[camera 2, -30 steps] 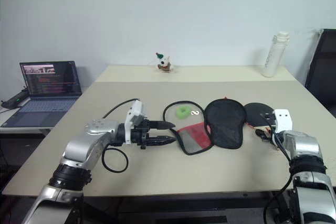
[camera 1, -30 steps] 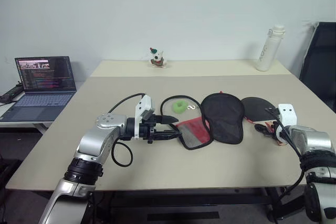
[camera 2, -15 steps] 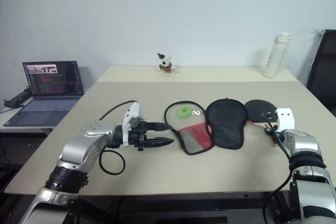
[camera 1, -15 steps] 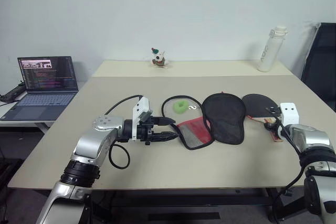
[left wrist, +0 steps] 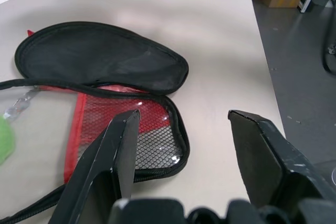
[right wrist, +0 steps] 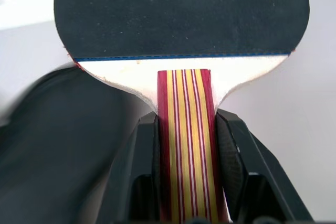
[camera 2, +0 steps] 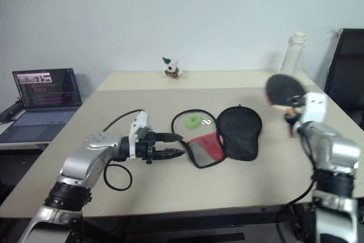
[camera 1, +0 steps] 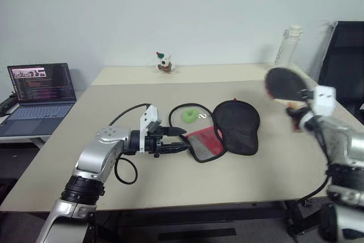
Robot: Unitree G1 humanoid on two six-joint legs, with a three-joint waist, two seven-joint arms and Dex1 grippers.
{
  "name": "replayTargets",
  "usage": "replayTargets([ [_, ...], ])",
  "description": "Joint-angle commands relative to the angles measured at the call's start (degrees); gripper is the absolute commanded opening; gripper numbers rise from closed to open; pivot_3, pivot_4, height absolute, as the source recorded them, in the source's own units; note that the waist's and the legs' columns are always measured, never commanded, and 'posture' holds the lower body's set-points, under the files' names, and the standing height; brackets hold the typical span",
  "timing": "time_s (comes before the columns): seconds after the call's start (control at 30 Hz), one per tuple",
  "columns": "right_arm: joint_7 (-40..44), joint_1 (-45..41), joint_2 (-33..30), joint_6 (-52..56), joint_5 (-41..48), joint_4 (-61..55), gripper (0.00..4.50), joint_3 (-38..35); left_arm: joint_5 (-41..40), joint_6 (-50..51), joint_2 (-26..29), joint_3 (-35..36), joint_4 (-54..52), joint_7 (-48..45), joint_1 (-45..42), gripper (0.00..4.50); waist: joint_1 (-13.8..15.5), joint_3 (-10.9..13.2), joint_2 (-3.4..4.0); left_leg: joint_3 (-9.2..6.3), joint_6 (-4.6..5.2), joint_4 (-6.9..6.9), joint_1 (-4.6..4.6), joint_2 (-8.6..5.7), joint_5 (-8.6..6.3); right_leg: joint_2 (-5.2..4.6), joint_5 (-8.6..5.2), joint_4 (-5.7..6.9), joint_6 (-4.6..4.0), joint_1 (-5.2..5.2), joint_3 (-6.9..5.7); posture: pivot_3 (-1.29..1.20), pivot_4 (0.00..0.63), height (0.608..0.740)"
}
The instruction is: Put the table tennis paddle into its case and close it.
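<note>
Case lies open at table centre, flap at 3 o'clock of its mesh half. Small ball and hook sit inside the zipper loop, 11 o'clock of the mesh. Left gripper at 9 o'clock of the case, level, just beside its edge. Paddle up off the table at 2 o'clock of the case, in the right gripper. Figurine at 12 o'clock on the far edge, bottle far corner at 1 o'clock. Laptop on a side desk, 9 o'clock
</note>
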Motion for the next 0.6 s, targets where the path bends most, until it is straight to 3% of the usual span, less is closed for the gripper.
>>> replayTargets([
  [0.03, -6.00, -0.14, 8.11, 6.68, 2.30, -11.52, 1.09, -0.78, -0.73, -0.24, 0.96, 1.60, -1.20, -0.39, -0.45, 2.93, 0.24, 0.04, 0.07, 0.00, 0.00, 0.01, 0.00, 0.06, 0.00, 0.08, 0.01, 0.02, -0.03, -0.01, 0.00, 0.00, 0.150, 0.740],
  [0.2, -8.03, 2.45, 14.16, 6.28, 0.85, -12.27, 1.09, 3.38, -0.60, -0.13, 0.83, 1.22, -1.36, -0.23, -0.59, 2.93, 1.51, 0.04, 0.07, 0.09, -0.01, 0.03, -0.07, 0.04, 0.00, 0.08, 0.06, -0.11, -0.09, -0.06, 0.07, 0.00, 0.150, 0.740],
  [0.6, -5.78, 0.94, 11.73, -9.37, -5.32, 5.78, 1.09, 10.33, -0.87, 0.35, 0.82, 1.54, -2.64, 0.61, 0.17, 2.93, 1.21, 0.05, 0.08, 0.18, -0.01, -0.01, -0.08, 0.06, 0.00, 0.31, 0.20, -0.11, -0.34, -0.16, 0.12, 0.00, 0.150, 0.740],
])
